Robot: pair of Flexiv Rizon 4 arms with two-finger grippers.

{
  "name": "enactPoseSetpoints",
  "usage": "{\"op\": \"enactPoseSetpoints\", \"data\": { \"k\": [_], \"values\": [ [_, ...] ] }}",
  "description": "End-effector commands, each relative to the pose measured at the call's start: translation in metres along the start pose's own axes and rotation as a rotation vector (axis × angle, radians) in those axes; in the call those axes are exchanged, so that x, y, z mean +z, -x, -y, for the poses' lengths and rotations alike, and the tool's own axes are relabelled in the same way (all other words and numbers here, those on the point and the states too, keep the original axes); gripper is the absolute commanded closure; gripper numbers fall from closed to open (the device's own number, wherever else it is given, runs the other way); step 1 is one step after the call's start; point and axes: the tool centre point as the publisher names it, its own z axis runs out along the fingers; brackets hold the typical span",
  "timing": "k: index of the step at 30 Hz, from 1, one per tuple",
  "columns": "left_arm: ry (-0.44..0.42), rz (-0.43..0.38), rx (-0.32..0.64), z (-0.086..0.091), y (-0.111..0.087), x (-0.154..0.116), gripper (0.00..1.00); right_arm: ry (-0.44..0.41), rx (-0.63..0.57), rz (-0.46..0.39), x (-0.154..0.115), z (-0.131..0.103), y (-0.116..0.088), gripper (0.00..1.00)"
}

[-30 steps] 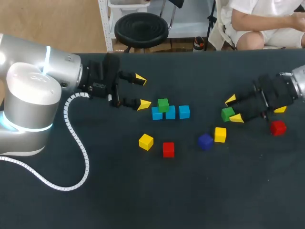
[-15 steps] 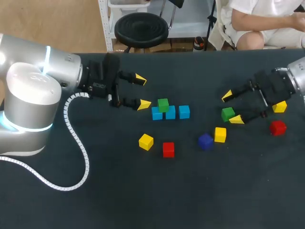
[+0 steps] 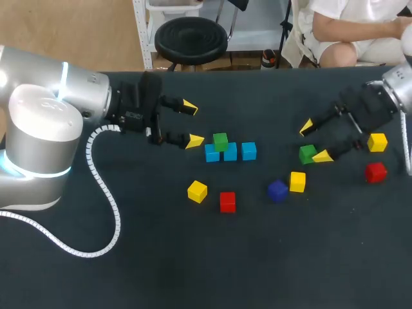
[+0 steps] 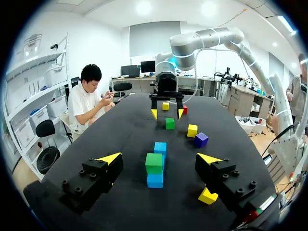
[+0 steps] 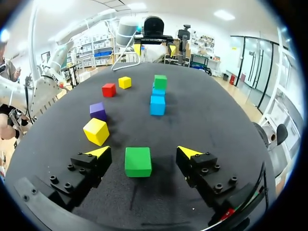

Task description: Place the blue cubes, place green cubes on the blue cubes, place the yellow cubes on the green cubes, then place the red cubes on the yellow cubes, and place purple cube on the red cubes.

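Three blue cubes (image 3: 230, 152) stand in a row mid-table, with a green cube (image 3: 221, 141) on top toward the row's left end. My left gripper (image 3: 191, 123) is open just left of that row; in its wrist view the stacked green cube (image 4: 154, 162) lies ahead between its fingers. My right gripper (image 3: 314, 141) is open over a second green cube (image 3: 307, 154). That cube (image 5: 138, 161) rests on the table between the yellow tips, touching neither. Yellow cubes (image 3: 197, 191) (image 3: 297, 181) (image 3: 377, 142), red cubes (image 3: 227, 201) (image 3: 375, 172) and a purple cube (image 3: 277, 190) lie loose.
The dark table (image 3: 193, 257) has open room across its front half. A white cable (image 3: 103, 193) loops from my left arm over the table's left side. The purple cube and one yellow cube sit close to the loose green cube.
My right gripper has opened wider over the green cube, moving only slightly. The cube stays where it was. The left arm has not moved.
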Motion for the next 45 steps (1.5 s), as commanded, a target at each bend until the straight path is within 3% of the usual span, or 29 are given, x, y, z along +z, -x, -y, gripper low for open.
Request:
{"op": "enactPoseSetpoints", "data": {
  "k": [1,11,17,20,27,29,33,40,45],
  "values": [
    [0.002,0.005,0.002,0.001,-0.001,-0.001,0.0,0.011,0.006,0.004,0.002,0.003,-0.004,0.15],
    [0.002,0.005,0.002,0.001,-0.001,-0.001,0.0,0.016,0.021,0.004,0.003,-0.001,-0.008,0.15],
    [0.002,0.005,0.002,0.001,-0.001,-0.001,0.0,0.016,0.029,0.01,0.004,-0.002,-0.01,0.22],
    [0.002,0.005,0.002,0.001,-0.001,-0.001,0.0,0.017,0.026,0.013,0.006,-0.002,-0.01,0.49],
    [0.002,0.005,0.002,0.001,-0.001,-0.001,0.0,0.018,0.029,0.022,0.008,-0.002,-0.01,0.78],
    [0.002,0.005,0.002,0.001,-0.001,-0.001,0.0,0.011,0.034,0.026,0.008,-0.002,-0.011,0.99],
    [0.002,0.005,0.002,0.001,-0.001,-0.001,0.0,-0.009,0.028,0.032,0.004,-0.002,-0.003,1.0],
    [0.002,0.005,0.002,0.001,-0.001,-0.001,0.0,-0.026,-0.025,0.009,-0.001,0.003,0.032,1.0],
    [0.002,0.005,0.002,0.001,-0.001,-0.001,0.0,-0.021,-0.023,0.009,0.001,0.005,0.04,1.0]
  ]
}}
